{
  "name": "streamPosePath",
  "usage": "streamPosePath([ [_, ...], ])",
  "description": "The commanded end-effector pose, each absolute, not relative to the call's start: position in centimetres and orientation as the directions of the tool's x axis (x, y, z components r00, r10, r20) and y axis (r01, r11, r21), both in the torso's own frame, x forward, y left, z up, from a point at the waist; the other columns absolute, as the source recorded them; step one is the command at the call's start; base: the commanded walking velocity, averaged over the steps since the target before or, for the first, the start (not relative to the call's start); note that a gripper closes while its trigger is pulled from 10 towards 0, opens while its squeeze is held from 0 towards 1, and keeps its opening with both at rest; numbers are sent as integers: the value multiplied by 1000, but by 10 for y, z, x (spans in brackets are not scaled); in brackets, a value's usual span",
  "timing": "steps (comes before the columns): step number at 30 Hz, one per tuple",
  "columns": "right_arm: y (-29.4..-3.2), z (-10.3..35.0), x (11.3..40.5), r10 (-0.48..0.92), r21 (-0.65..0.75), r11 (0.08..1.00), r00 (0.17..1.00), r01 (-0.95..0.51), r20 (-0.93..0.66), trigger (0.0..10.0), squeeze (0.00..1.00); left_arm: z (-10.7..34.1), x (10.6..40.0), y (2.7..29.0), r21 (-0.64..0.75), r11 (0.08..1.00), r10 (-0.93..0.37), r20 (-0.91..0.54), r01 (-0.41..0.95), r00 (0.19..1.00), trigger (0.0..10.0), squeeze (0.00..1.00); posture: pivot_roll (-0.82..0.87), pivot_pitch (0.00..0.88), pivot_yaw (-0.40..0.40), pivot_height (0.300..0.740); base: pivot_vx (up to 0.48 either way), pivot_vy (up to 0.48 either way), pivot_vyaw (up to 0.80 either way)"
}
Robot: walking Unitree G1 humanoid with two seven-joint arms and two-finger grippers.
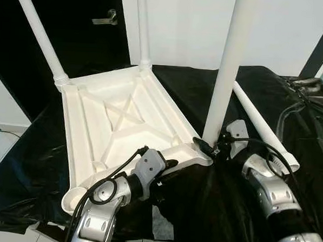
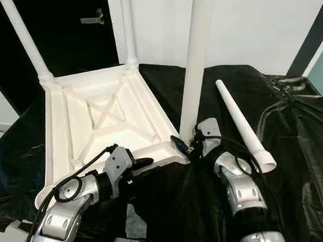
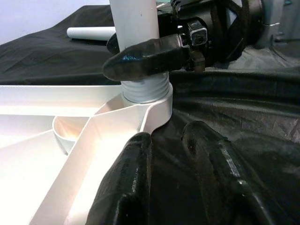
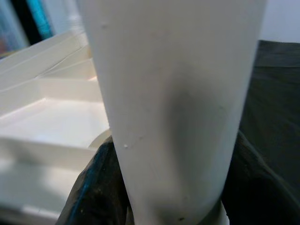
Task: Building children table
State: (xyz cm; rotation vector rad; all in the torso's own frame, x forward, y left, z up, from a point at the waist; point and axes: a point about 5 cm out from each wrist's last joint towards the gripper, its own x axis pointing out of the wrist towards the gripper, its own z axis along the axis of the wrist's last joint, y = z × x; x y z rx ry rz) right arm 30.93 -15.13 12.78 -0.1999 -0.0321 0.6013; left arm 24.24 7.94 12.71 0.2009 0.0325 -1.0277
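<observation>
Right gripper [image 1: 206,146] clamped round the base of an upright table leg [image 1: 227,70], at the near corner socket of the upturned white tabletop [image 1: 118,127]. Left gripper [image 3: 176,154] beside that corner, fingers slightly apart, empty. Risk judged: cross-threaded leg, tilted from uneven turning. Spare leg [image 2: 242,127] on black plastic sheeting [image 1: 200,210]; dark door [image 1: 74,24], white wall [image 1: 183,24] behind.

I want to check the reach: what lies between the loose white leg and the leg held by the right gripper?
Only crumpled black sheet lies between the loose leg and the held leg, seen in the right eye view.

Bright, even light; blurred wrist close-ups
</observation>
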Motion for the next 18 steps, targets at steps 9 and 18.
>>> streamPosePath([
  [9,-138,110,299,312,-142,937,948,-318,-64,10000,0,125,247,81,155,583,-791,-118,798,601,10000,0,33,0,29,740,0,0,0],
  [18,-124,112,295,15,-45,999,999,-17,-46,10000,0,126,248,79,150,586,-790,-112,797,602,10000,0,32,0,33,740,0,0,0],
])
